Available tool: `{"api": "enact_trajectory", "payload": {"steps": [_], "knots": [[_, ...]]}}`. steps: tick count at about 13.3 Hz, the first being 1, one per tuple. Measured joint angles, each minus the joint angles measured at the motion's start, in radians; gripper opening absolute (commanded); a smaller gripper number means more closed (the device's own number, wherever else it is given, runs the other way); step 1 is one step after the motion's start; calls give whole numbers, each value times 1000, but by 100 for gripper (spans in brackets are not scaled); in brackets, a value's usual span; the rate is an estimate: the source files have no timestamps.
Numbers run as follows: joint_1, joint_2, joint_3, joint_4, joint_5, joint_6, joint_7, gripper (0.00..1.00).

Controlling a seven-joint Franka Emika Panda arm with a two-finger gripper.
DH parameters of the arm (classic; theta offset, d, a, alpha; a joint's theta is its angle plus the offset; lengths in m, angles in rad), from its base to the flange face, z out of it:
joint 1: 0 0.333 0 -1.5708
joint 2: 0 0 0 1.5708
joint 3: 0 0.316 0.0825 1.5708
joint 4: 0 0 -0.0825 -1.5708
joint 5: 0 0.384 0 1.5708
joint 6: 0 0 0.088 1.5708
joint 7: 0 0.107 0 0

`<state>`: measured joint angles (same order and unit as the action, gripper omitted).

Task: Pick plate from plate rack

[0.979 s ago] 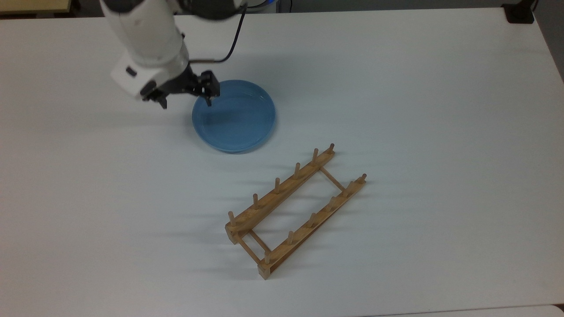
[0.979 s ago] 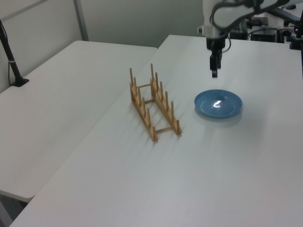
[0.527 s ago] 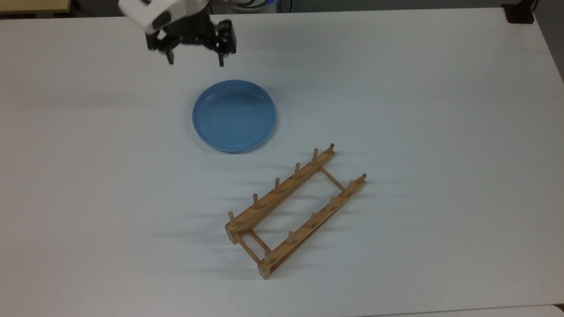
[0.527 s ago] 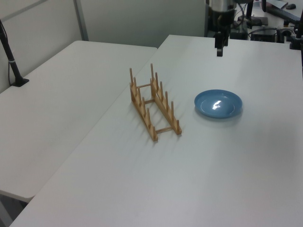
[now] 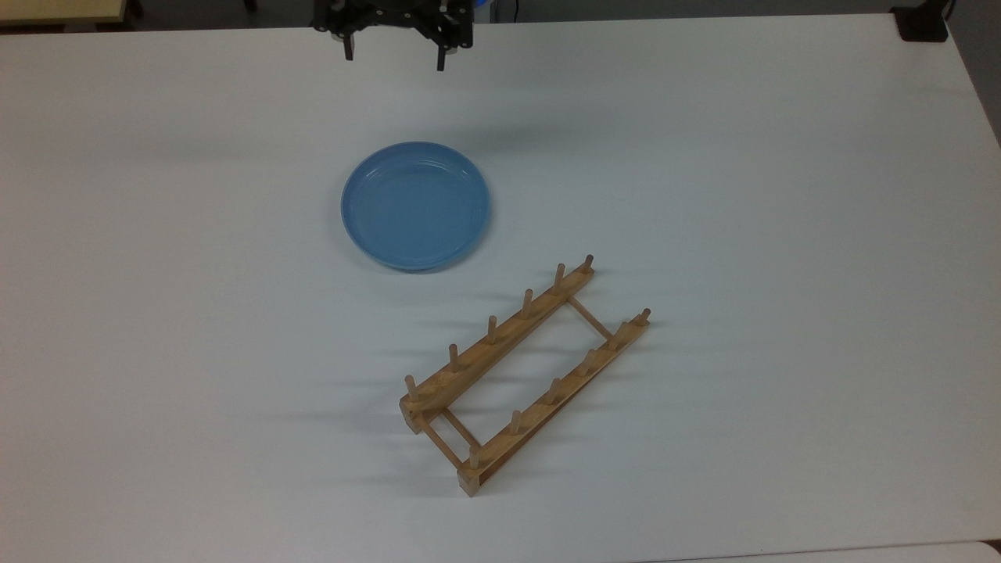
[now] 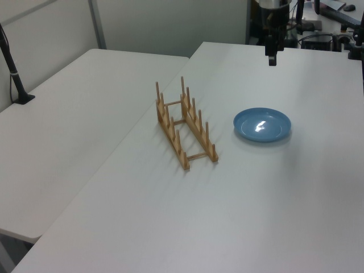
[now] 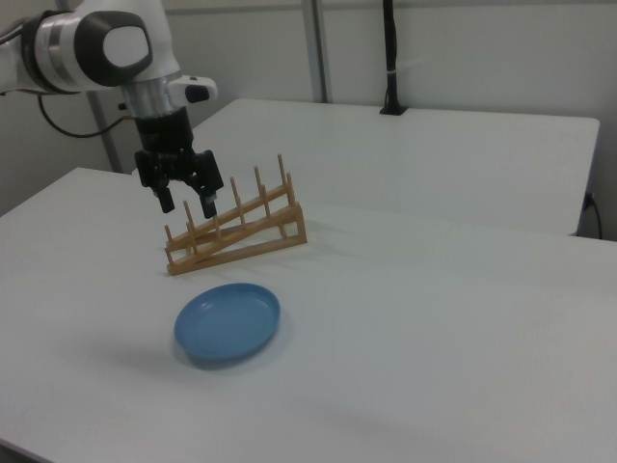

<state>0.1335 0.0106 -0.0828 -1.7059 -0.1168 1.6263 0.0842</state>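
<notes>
Retreating upward since the earlier frame, end effector [image 7: 185,202] hung wide and empty; plate [image 5: 415,205] lay flat on counter [image 5: 782,195], apart from plate rack [image 5: 522,372].

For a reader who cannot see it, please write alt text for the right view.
A blue plate lies flat on a white table, apart from the wooden plate rack behind it. The open, empty gripper hangs above.

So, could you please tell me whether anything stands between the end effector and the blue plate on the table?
Nothing visible does. The open end effector hangs above bare white table, clear of the round light-blue plate; the light-brown wooden plate rack sits on the plate's far side.
</notes>
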Motion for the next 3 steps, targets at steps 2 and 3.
{"api": "enact_trajectory", "payload": {"steps": [2,3], "knots": [[-38,1,-1,11,30,0,0,100],[-54,2,-2,18,50,0,0,100]]}}
